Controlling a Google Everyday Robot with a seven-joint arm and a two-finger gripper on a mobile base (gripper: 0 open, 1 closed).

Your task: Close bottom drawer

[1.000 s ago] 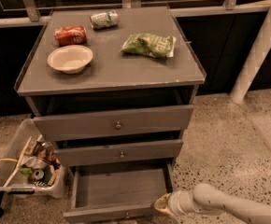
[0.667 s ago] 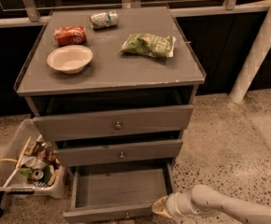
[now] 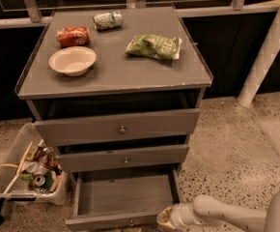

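A clear plastic bin [image 3: 7, 175] of clutter sits on the floor at left. Beside it, the bottom drawer [image 3: 123, 195] stands pulled well out beneath the middle drawer [image 3: 125, 158]. The gripper [image 3: 165, 218] sits low at the bottom drawer's front right corner. Whether it is spread or closed cannot be told.
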